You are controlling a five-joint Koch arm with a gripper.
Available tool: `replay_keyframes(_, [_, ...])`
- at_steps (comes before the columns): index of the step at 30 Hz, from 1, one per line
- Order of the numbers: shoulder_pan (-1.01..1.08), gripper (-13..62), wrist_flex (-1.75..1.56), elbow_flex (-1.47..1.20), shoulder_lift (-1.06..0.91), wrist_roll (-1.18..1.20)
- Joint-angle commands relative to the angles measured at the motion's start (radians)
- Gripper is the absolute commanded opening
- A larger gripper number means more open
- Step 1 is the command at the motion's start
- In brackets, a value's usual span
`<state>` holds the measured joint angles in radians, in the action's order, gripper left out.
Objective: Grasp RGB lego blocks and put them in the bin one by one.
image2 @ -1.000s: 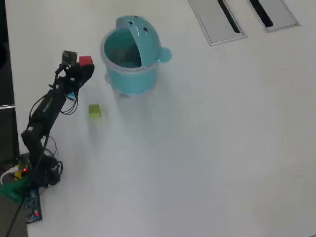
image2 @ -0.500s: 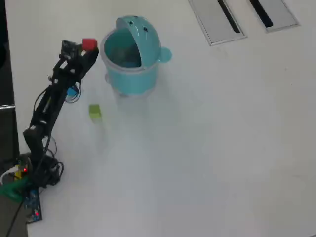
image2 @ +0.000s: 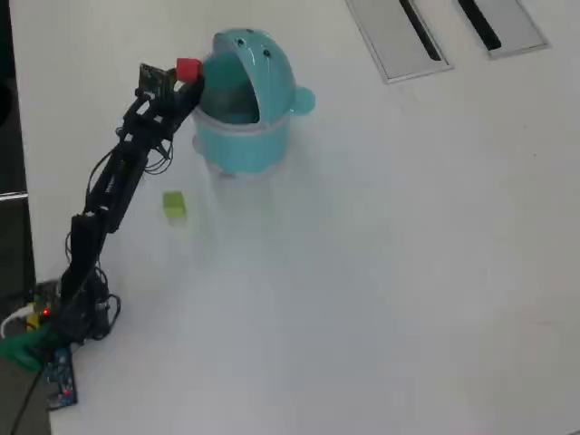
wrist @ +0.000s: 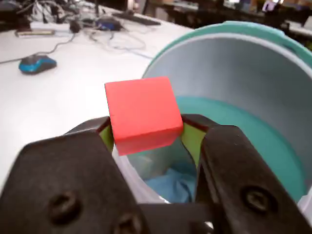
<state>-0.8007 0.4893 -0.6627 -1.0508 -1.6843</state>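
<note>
Red block [wrist: 142,109] clamped in claw [wrist: 146,134] at bin [image2: 243,118] rim; only overhead shows yellow-green block [image2: 174,205].

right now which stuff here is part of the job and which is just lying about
Part of the job:
- red block, gripped by the end effector
- yellow-green block, on the table
- teal bin, lid open
- something blue inside the bin, maybe a crumpled cloth

Just lying about:
- two grey panels
- blue mouse
- cables

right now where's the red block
The red block is clamped between the jaws, at the left rim of the bin in the overhead view.
</note>
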Motion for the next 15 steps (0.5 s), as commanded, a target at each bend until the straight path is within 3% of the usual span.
replay_keyframes(1, [0.021, 11.6, -0.051, 0.153, 0.002, -0.002])
replay_keyframes(15, [0.069, 12.2, -0.069, 0.204, 0.067, 0.0])
